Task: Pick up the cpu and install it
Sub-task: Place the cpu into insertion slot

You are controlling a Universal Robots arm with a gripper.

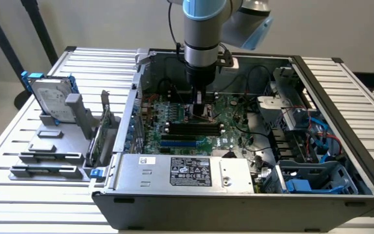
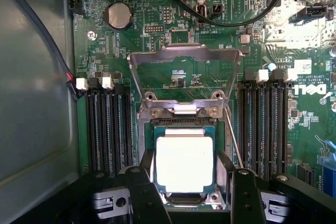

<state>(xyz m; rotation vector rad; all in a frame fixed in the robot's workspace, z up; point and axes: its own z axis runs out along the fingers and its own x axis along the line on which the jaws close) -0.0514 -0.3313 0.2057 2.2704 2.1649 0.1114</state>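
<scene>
Gripper (image 1: 202, 110), fingers (image 2: 140, 187) spread wide, holds the cpu (image 2: 184, 163) (lying in its socket (image 2: 184, 113)), at twelve o'clock of the memory slots (image 1: 194, 129) in the exterior view.

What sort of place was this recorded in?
Probably a lab or workshop bench for computer assembly: an open desktop case sits on a slatted metal table, a grey fixture beside it holds a hard drive, and the cpu sits at the motherboard socket.

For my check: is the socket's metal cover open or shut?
Open: the metal cover is swung back and stands clear; the cpu shows uncovered.
</scene>
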